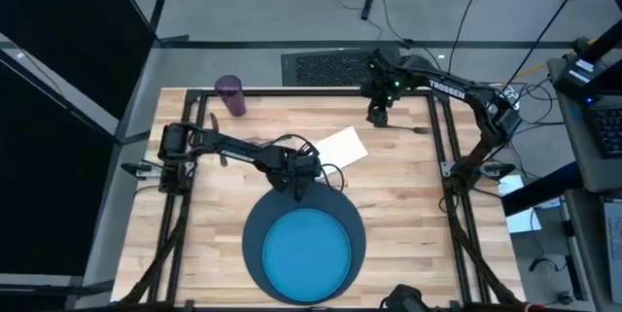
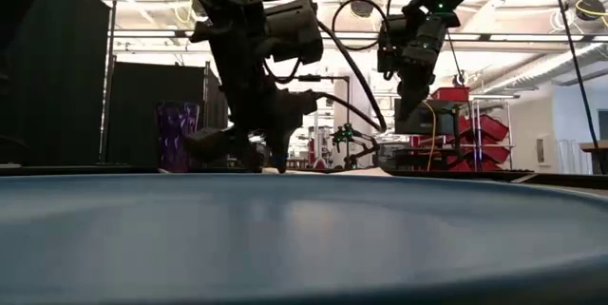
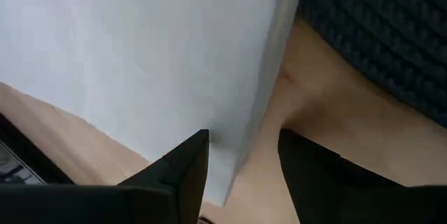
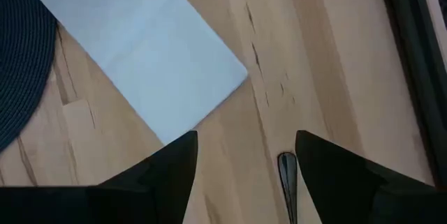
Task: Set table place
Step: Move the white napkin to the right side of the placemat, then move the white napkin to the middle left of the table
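Observation:
A white napkin [image 1: 342, 147] lies flat on the table [image 1: 408, 195], just beyond the dark round mat [image 1: 255, 237] that carries the blue plate [image 1: 309, 254]. My left gripper [image 1: 300, 184] is open and down at the napkin's near-left corner. In the left wrist view one finger [image 3: 187, 172] stands over the napkin [image 3: 140, 56] and the other over bare wood. My right gripper [image 1: 377, 115] is open near the far edge, above the end of a metal utensil [image 4: 287, 175] lying on the wood. A purple cup [image 1: 230, 95] stands at the far left. My left gripper comes down from above at the napkin's edge near a corner [image 3: 234, 175], which lies between the two open fingers. I cannot tell whether either finger touches the napkin.
Black frame bars [image 1: 439, 147] run along the table's left and right sides. Bare wood lies to the right of the mat and between the napkin and the right bars. In the low view the plate's rim [image 2: 285, 238] fills the foreground.

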